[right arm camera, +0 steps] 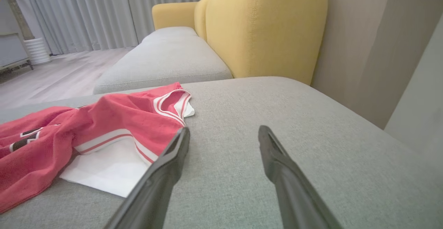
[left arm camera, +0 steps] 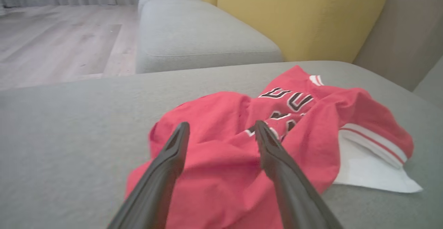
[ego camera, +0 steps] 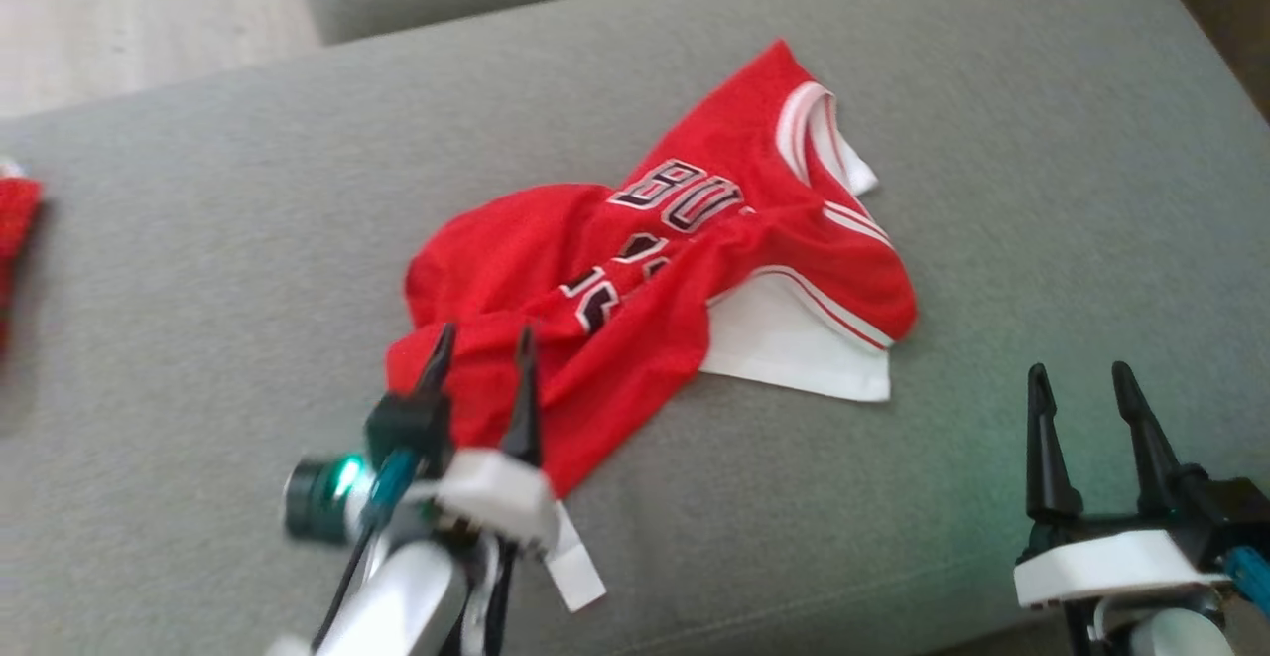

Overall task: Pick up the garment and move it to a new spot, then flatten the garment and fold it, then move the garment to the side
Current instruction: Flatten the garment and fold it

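Two open grippers: left gripper over the near edge of the crumpled red-and-white mesh jersey, which lies on the grey fabric cushion; right gripper well right of the jersey.

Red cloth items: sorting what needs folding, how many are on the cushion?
2. The jersey lies crumpled at centre; another red piece is cut off at the head view's left edge. More may lie out of frame.

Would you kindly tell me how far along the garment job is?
Done: nothing visibly; the red jersey lies crumpled on the grey cushion. In hand: the left gripper hangs open over its near edge, the right gripper open, apart from it. Left: flattening, folding, moving aside.
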{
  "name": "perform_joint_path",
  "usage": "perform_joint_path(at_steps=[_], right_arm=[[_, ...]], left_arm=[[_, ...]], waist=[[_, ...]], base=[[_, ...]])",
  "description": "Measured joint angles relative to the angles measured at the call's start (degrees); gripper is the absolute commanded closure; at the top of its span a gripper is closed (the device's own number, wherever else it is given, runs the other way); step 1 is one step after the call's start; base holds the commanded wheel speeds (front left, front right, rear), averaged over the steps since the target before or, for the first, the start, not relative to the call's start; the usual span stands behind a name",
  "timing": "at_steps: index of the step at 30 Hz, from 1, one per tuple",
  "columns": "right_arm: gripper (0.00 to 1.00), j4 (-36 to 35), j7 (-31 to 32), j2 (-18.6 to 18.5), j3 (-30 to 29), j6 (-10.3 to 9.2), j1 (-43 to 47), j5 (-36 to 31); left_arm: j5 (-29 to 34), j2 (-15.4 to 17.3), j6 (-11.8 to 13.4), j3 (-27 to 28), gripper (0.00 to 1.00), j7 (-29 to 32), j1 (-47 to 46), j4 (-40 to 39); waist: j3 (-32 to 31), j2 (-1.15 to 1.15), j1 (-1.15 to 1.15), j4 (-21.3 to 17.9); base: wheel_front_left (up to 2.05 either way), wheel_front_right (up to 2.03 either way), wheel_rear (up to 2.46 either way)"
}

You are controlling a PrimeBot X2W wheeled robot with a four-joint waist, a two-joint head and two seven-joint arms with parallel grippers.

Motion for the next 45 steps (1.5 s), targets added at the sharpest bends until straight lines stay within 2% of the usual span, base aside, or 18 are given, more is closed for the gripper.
perform_joint_path(at_steps=[3,7,16,25,29,36,45], right_arm=[[0.0,0.02,0.0,-0.08,-0.34,0.0,0.23,-0.64],[0.0,0.58,0.0,-0.19,-0.44,0.0,0.62,-0.96],[0.0,3.58,0.0,-0.12,-0.14,0.0,2.48,-0.78],[0.0,6.56,0.0,-0.02,0.54,0.0,4.75,-0.76],[0.0,6.83,0.0,-0.02,1.4,0.0,4.73,-0.75],[0.0,7.0,0.0,0.0,2.04,0.0,4.72,-0.66],[0.0,7.21,0.0,0.0,2.69,0.0,4.69,-0.65]], left_arm=[[2.08,0.69,0.47,2.98,0.0,0.0,5.4,-1.99],[3.96,1.13,-0.11,6.87,0.0,0.0,12.62,-3.66],[8.8,0.88,-5.84,14.57,0.0,0.01,21.19,-7.12],[12.16,-1.91,-12.3,20.97,0.0,0.01,26.06,-7.54],[13.47,-3.08,-14.24,23.79,0.0,0.01,26.1,-7.78],[15.5,-4.78,-16.8,26.74,0.0,0.01,27.42,-7.5],[16.69,-5.99,-18.29,28.66,0.0,0.01,27.64,-6.7]], waist=[[-1.3,0.0,0.0,1.91],[-3.16,0.0,0.0,4.37],[-6.25,0.0,0.0,9.32],[-8.82,0.0,0.0,10.56],[-9.33,0.0,0.0,10.99],[-9.76,0.0,0.0,11.52],[-9.81,0.0,0.0,11.35]], base=[[0.0,0.0,0.0],[0.0,0.0,0.0],[0.0,0.0,0.0],[0.0,0.0,0.0],[0.0,0.0,0.0],[0.0,0.0,0.0],[0.0,0.0,0.0]])
